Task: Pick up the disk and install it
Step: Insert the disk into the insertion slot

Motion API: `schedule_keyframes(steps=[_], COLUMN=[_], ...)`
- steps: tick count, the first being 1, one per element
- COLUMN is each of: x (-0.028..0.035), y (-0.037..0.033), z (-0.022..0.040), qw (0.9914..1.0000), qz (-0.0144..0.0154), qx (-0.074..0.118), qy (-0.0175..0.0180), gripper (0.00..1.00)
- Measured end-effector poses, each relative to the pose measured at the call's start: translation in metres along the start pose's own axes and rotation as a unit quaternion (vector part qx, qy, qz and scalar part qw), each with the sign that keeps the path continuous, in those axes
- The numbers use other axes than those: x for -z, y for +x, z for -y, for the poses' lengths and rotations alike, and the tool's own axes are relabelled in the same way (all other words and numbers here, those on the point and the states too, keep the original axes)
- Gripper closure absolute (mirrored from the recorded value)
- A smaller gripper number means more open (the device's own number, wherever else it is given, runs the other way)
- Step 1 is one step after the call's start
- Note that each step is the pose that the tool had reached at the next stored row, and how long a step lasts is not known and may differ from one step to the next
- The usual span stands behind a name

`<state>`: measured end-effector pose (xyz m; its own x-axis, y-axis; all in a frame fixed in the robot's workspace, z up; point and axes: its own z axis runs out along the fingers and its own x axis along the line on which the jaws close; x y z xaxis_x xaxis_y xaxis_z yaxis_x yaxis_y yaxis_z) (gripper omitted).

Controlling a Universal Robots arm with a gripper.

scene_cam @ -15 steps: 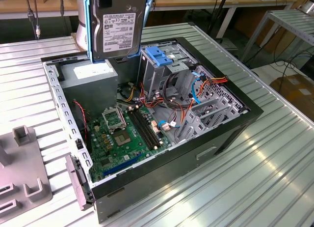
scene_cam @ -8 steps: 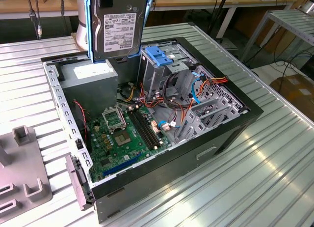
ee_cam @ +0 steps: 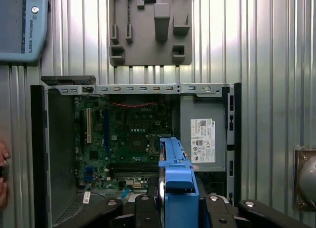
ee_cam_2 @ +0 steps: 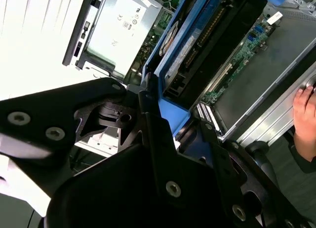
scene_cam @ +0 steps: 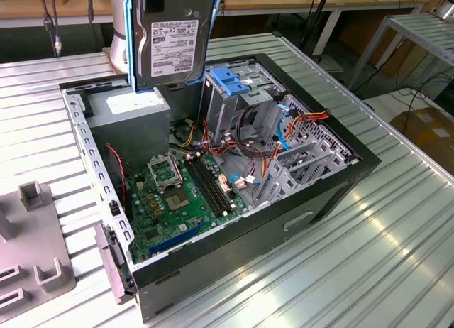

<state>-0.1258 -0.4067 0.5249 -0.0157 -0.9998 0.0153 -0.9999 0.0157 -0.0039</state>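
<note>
The disk (scene_cam: 174, 40), a silver-grey drive with a white label in a light-blue bracket, hangs upright above the back of the open computer case (scene_cam: 333, 179). It is clear of the case, above the grey power supply box (scene_cam: 131, 104). In both wrist views my gripper (ee_cam_2: 173, 124) (ee_cam: 177, 203) is shut on the disk's blue bracket (ee_cam_2: 197, 35) (ee_cam: 177, 169), with black fingers on either side. The drive cage with a blue handle (scene_cam: 230, 83) stands just to the exterior view's right of the disk.
Inside the case lie the green motherboard (scene_cam: 181, 200) and bundles of cables (scene_cam: 284, 126). A grey fixture plate (scene_cam: 28, 250) rests on the ribbed metal table at the exterior view's left. A person's hand (ee_cam_2: 303, 109) is at the case's side.
</note>
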Motion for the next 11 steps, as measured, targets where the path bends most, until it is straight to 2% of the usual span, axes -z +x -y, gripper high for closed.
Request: schedule_keyframes(steps=[11], x=[-0.0006], y=[0.0138], z=[0.0002], qw=[1.00000], qz=[-0.0008], qx=[0.000], qy=[0.0000], gripper=[0.63])
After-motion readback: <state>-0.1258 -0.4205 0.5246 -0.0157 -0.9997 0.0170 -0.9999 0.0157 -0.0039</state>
